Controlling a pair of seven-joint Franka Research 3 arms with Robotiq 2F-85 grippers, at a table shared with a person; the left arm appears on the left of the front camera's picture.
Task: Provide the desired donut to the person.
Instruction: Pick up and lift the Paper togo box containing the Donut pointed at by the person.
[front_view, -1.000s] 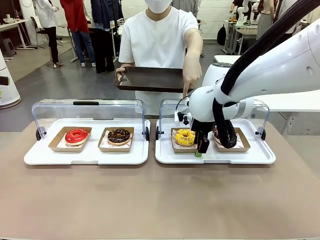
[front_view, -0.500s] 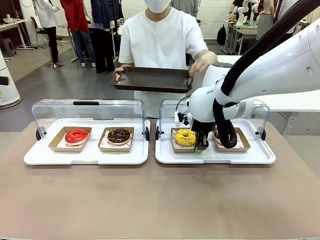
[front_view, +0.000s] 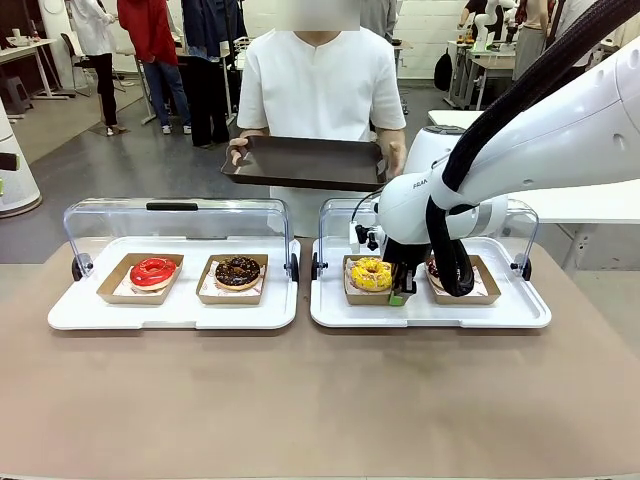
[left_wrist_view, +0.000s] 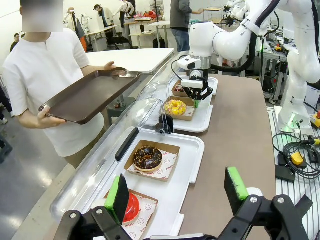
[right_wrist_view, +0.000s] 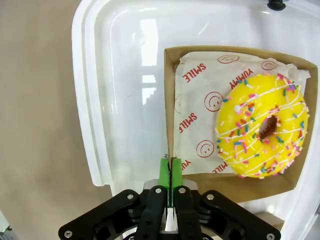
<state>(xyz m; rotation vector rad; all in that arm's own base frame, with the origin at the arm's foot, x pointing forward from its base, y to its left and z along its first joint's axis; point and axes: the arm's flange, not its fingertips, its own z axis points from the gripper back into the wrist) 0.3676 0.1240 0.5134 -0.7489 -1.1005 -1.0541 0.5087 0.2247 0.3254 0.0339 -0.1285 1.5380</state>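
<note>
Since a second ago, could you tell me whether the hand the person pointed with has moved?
Yes. The hand has lifted from above the right donut case to grip the brown tray's edge.

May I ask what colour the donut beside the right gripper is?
The donut is yellow with white drizzle and multicoloured sprinkles; best seen in the right wrist view.

Your tabletop (front_view: 320, 400), front to back. At 11 o'clock, left tray (front_view: 75, 315): first box (front_view: 112, 288) and second box (front_view: 210, 290) side by side. At 1 o'clock, right tray (front_view: 500, 312): third box (front_view: 350, 297) with donut (front_view: 368, 273) inside, fourth box (front_view: 485, 285) at its 3 o'clock, right gripper (front_view: 401, 297) between them, clamped on third box's wall. At 12 o'clock, behind both, person (front_view: 320, 80) holding serving tray (front_view: 300, 160).
</note>
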